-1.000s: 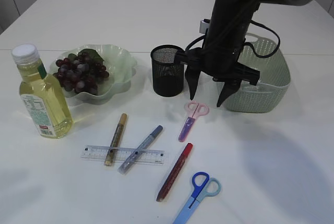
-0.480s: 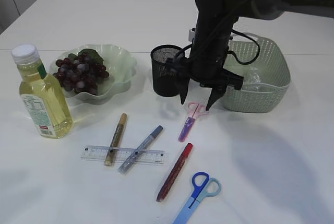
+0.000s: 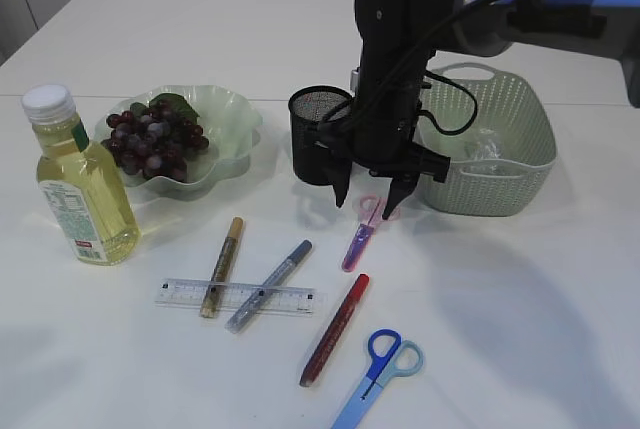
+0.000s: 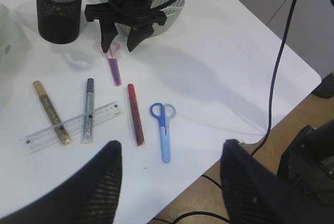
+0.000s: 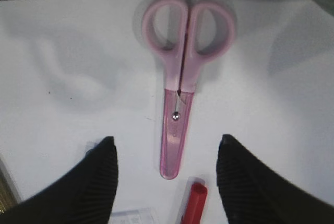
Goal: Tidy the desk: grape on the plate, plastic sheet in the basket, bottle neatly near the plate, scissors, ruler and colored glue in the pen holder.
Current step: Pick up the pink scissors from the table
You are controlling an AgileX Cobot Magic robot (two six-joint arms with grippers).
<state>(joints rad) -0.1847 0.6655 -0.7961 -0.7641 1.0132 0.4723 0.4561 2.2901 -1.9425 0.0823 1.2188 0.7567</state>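
Scissors first, by the look of it: the right gripper (image 3: 365, 204) hangs with its fingers spread wide on either side of the pink scissors (image 3: 365, 227), holding nothing, its tips not quite on the table. In the right wrist view the pink scissors (image 5: 182, 98) lie closed and flat, handles away from the camera, blade sheath pointing toward it, centred between the 2 fingertips (image 5: 102, 174).

The step in hand seems to be picking these up for the pen holder (image 3: 320, 135), which stands just beside, to the left of the arm. The next move likely calls for a short straight drop, then a close across the narrow body below the handle loops; a flat thing on a bare table leaves little to catch, so the tips must reach the surface.

The left gripper (image 4: 169, 179) is raised well off to the side, its fingers wide apart and empty.

Room is tight on 2 sides: the pen holder on 1, the basket (image 3: 520, 164) on the other, each near a finger. The red glue stick (image 3: 336, 329) lies just past the sheath tip, apart from it. The ruler (image 3: 235, 296), 2 more glue sticks and the blue scissors (image 3: 378, 374) lie nearer the front edge, clear of this grasp. The grapes sit in the plate (image 3: 235, 119), with the bottle (image 3: 82, 181) near it.
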